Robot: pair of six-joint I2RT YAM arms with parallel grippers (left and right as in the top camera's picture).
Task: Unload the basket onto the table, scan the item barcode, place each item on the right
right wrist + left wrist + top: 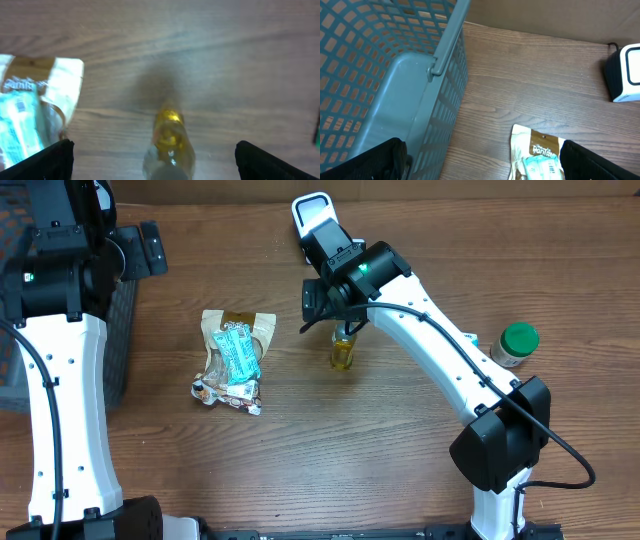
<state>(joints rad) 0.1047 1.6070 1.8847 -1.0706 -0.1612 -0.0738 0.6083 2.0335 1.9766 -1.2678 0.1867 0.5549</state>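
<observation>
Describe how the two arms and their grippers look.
The left arm and right arm have white rounded links, black joints and thin black cables alongside. A small green light glows near each wrist. The gripper fingers are black.

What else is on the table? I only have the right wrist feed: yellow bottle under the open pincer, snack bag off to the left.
Observer: A white scanner sits on the far side of the table, beyond the bottle.
Operator: Anything on the right?
Observer: A jar with a green lid stands beside the right arm's lower link.
Operator: And the left arm?
Observer: Its pincer is open and empty, up next to a grey-blue basket at the table's left edge. The snack bag lies between that basket and the bottle.
</observation>
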